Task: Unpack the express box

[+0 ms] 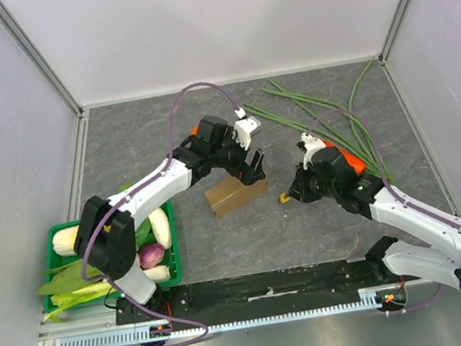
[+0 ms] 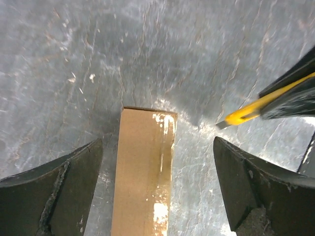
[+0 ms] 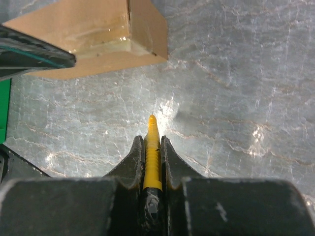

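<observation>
The express box [image 1: 235, 193] is a small brown carton, taped shut, lying on the grey table mid-scene. In the left wrist view the box [image 2: 142, 172] lies between my left gripper's fingers, nearer the left one. My left gripper [image 1: 253, 167] is open above the box's far right end. My right gripper [image 1: 293, 193] is shut on a yellow utility knife [image 3: 153, 155], its tip [image 1: 284, 199] pointing at the box's right end, a short gap away. In the right wrist view the box [image 3: 93, 34] lies ahead at upper left. The knife also shows in the left wrist view [image 2: 256, 108].
A green crate [image 1: 64, 243] with white radishes, a purple vegetable and leafy greens stands at the left near edge. Long green bean stalks [image 1: 327, 118] lie at the back right. White walls enclose the table on three sides.
</observation>
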{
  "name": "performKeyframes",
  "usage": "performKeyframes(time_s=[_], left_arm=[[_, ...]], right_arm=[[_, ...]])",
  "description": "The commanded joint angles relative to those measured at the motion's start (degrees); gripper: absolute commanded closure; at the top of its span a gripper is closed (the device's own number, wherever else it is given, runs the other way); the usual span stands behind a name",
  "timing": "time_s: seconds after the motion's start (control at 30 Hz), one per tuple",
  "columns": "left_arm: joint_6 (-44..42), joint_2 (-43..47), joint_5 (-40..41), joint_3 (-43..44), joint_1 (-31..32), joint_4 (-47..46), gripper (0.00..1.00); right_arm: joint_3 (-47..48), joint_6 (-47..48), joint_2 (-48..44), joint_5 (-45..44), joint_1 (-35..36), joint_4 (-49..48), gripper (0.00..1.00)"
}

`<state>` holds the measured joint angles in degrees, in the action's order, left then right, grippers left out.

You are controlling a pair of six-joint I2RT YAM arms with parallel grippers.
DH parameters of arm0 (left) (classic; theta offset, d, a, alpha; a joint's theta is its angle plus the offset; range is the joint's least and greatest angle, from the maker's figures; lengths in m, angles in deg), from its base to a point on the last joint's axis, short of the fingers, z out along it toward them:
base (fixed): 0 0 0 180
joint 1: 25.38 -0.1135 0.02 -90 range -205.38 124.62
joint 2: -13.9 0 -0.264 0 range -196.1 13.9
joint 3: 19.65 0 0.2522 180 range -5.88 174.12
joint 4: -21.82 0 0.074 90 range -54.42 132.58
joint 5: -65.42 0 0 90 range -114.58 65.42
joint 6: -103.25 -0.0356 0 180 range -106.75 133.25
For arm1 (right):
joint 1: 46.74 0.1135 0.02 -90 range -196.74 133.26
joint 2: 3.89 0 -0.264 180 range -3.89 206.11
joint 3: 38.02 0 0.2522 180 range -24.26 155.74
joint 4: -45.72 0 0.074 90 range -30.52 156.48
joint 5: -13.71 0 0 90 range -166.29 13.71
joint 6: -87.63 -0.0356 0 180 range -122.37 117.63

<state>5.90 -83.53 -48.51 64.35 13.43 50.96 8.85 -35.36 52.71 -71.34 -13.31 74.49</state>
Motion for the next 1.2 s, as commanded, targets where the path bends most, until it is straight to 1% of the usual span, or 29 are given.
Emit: performKeyframes(time_s=[0.0, 0.03, 0.07, 0.1, 0.13, 0.17, 0.23, 0.3, 0.33, 0.37, 0.43, 0.5, 0.57, 0.6, 0.7, 0.73, 0.77, 0.9, 0.93, 1.0, 1.07, 1.1, 1.13, 1.17], left_arm=[[5.9, 6.4, 2.9, 1.8, -0.5, -4.2, 0.02], [6.4, 7.0, 4.6, 1.5, -0.6, -4.2, 0.02], [8.5, 7.5, 8.8, 1.0, -1.1, -4.0, 0.04], [9.5, 7.9, 11.2, 0.2, -1.4, -3.8, 0.09], [10.5, 8.5, 13.9, -0.2, -1.6, -2.8, 0.12], [12.7, 8.5, 19.0, -0.6, -2.4, -0.8, 0.15], [15.2, 8.7, 22.9, -2.0, -3.7, 1.5, 0.2], [19.5, 9.4, 23.7, -5.3, -6.6, 2.5, 0.23], [21.0, 9.9, 23.4, -6.8, -7.7, 2.3, 0.23], [23.8, 10.9, 21.3, -8.2, -10.0, 1.9, 0.23], [26.4, 11.5, 19.4, -11.8, -11.6, 0.9, 0.24], [27.4, 10.9, 18.9, -13.5, -13.0, 1.6, 0.27], [27.7, 9.6, 16.4, -14.0, -13.5, 2.0, 0.29], [27.8, 8.1, 15.8, -14.0, -13.6, 2.7, 0.32], [27.7, 6.4, 10.9, -15.3, -13.8, 2.2, 0.36], [27.8, 6.1, 8.7, -15.7, -13.8, 0.4, 0.37], [27.9, 6.0, 4.4, -16.2, -13.8, -0.3, 0.38], [29.2, 5.6, -4.3, -18.7, -13.8, -5.2, 0.4], [29.4, 5.4, -7.2, -19.0, -13.8, -6.0, 0.4], [29.8, 5.3, -9.7, -19.9, -13.8, -8.1, 0.4], [29.5, 5.5, -10.4, -20.0, -13.8, -8.1, 0.4], [29.2, 5.7, -9.2, -20.0, -13.8, -7.5, 0.4], [28.9, 6.7, -6.0, -19.9, -13.8, -6.9, 0.4], [28.6, 7.4, -4.5, -19.7, -13.8, -6.0, 0.4]], right_arm=[[4.9, 0.7, 3.6, 0.2, 0.1, -4.7, 1.0], [5.2, 0.6, 4.4, 0.6, 0.1, -5.5, 1.0], [6.0, 0.4, 5.1, 0.8, 0.1, -6.2, 1.0], [6.4, 0.0, 6.6, 0.9, 0.1, -7.3, 1.0], [6.7, -0.2, 7.3, 0.5, 0.2, -8.0, 1.0], [7.3, -0.7, 8.0, 0.3, 0.2, -8.6, 1.0], [7.7, -1.8, 9.9, -0.5, 0.3, -10.8, 1.0], [8.7, -2.6, 12.3, -1.4, 0.3, -12.4, 1.0], [9.1, -2.8, 13.1, -1.9, 0.2, -12.9, 1.0], [10.0, -2.9, 14.8, -2.6, 0.3, -13.9, 1.0], [10.9, -2.8, 16.3, -2.9, 0.3, -14.6, 1.0], [12.4, -2.9, 18.6, -3.1, 0.3, -16.8, 1.0], [14.3, -2.9, 21.1, -3.2, 0.3, -18.0, 1.0], [15.2, -2.8, 22.0, -3.0, 0.3, -18.2, 1.0], [19.3, -1.6, 25.8, -1.6, 0.3, -18.6, 1.0], [20.2, -1.3, 26.9, -0.9, 0.3, -18.9, 1.0], [22.0, -0.9, 28.8, -0.3, 0.2, -19.3, 1.0], [26.2, -0.1, 33.7, 3.2, 0.3, -20.6, 1.0], [27.1, 0.3, 34.7, 5.3, 0.3, -20.8, 1.0], [29.6, 1.1, 37.4, 8.6, 0.5, -21.0, 1.0], [31.6, 2.1, 39.1, 9.3, 1.0, -20.2, 1.0], [32.1, 2.7, 39.4, 8.7, 1.2, -19.5, 1.0], [32.6, 2.8, 39.1, 7.5, 1.4, -18.6, 1.0], [32.9, 2.9, 38.9, 6.6, 1.3, -18.0, 1.0]])
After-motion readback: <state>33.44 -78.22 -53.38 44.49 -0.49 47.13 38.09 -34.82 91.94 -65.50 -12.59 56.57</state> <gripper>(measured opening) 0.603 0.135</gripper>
